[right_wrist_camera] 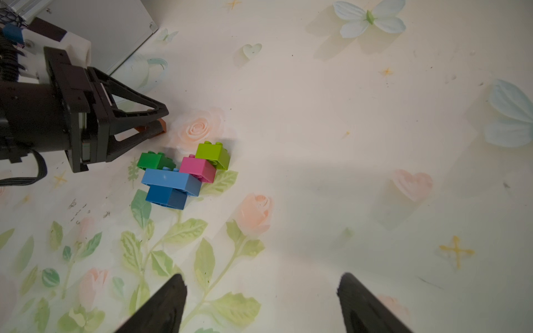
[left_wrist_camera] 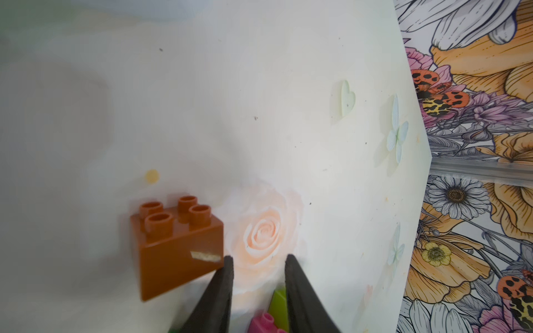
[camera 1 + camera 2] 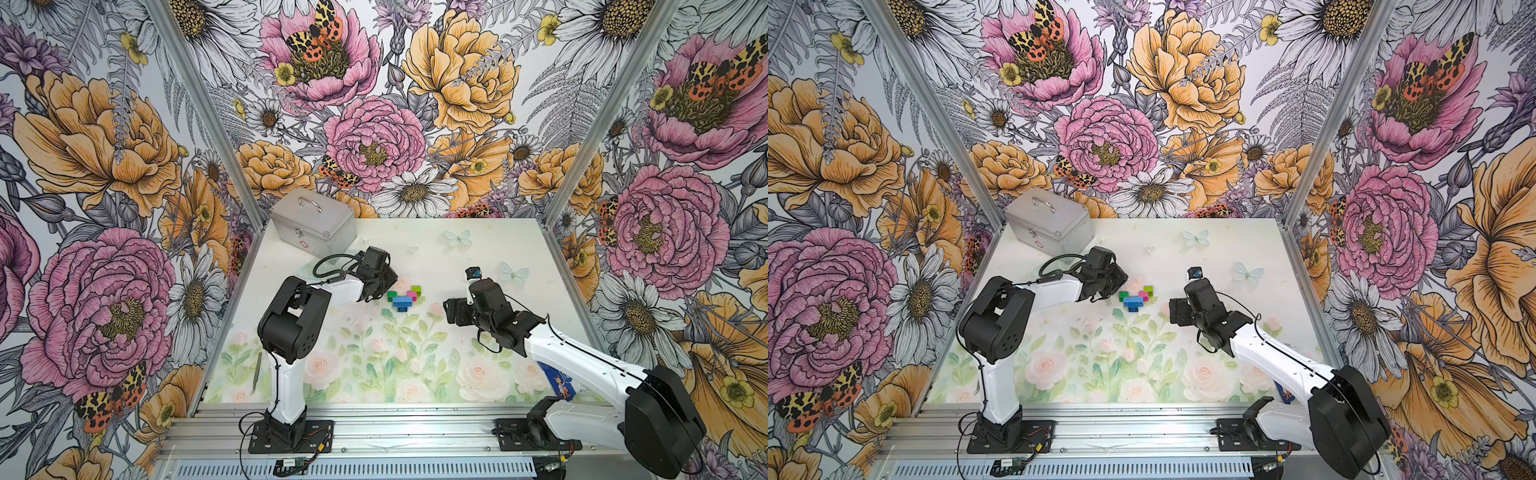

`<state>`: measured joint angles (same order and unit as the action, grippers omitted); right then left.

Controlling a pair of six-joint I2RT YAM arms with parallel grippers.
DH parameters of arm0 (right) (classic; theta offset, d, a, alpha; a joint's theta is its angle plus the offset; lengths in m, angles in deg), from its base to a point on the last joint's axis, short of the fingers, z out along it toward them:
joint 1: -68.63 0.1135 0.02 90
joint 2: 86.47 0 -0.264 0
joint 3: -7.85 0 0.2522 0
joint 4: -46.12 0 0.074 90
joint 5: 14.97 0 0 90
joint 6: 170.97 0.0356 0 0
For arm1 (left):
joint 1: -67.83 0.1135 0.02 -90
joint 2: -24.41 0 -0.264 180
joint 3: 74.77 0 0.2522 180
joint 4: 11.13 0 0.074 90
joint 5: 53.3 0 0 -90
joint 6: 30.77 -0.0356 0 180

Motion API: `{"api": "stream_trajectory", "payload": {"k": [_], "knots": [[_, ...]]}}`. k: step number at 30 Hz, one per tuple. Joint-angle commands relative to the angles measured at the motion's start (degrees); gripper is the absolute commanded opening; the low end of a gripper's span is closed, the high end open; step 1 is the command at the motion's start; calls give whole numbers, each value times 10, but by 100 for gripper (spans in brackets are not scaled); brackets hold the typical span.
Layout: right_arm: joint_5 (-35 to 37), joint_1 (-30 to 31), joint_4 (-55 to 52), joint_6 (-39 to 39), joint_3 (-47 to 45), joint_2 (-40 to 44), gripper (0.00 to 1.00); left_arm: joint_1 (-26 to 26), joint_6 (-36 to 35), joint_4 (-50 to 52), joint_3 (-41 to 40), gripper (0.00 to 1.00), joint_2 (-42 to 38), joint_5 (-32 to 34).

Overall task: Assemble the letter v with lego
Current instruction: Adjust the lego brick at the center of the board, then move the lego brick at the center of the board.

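left gripper [image 2: 259, 259] reaches in from the left with its jaws only a little apart and nothing between them; the rose print of the table [image 2: 288, 86] shows through the gap. a brown brick [image 2: 178, 245] lies outside the jaws, studs up and looking tilted, with one corner against the outer side of a finger [image 2: 219, 288]; whether it truly touches cannot be told. from the right wrist view only a sliver of that brick [image 1: 163, 126] peeks past the fingertips. right gripper [image 1: 262, 285] hangs over the table to the right of the work, jaws spread wide and holding nothing. between the two, near the middle of the table, lies the letter v [image 3: 403, 297] [image 3: 1136, 297], seen in both top views. a dark blue brick [image 1: 165, 197] makes the point on the near side and a light blue brick [image 1: 170, 180] sits across it. a green brick [image 1: 153, 160] starts the left arm. a pink brick [image 1: 197, 170] starts the right arm, with a lime brick [image 1: 213, 154] at its far tip. the brown brick is apart from this cluster, just off its far left side. a silver case [image 3: 311, 224] stands in the far left corner, and a blue packet [image 3: 561, 384] lies at the near right, partly hidden by the right arm.
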<state>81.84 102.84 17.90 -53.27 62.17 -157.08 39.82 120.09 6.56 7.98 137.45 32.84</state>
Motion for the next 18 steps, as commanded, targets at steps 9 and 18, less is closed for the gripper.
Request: {"api": "stream_trajectory", "payload": {"k": [9,18], "knots": [[6,90,1,73,94,-166,80,-5,-69,51,-55,43,-126,5],[17,82,-8,95,184,-297,74,51,-127,108,-109,45,-202,18]]}}
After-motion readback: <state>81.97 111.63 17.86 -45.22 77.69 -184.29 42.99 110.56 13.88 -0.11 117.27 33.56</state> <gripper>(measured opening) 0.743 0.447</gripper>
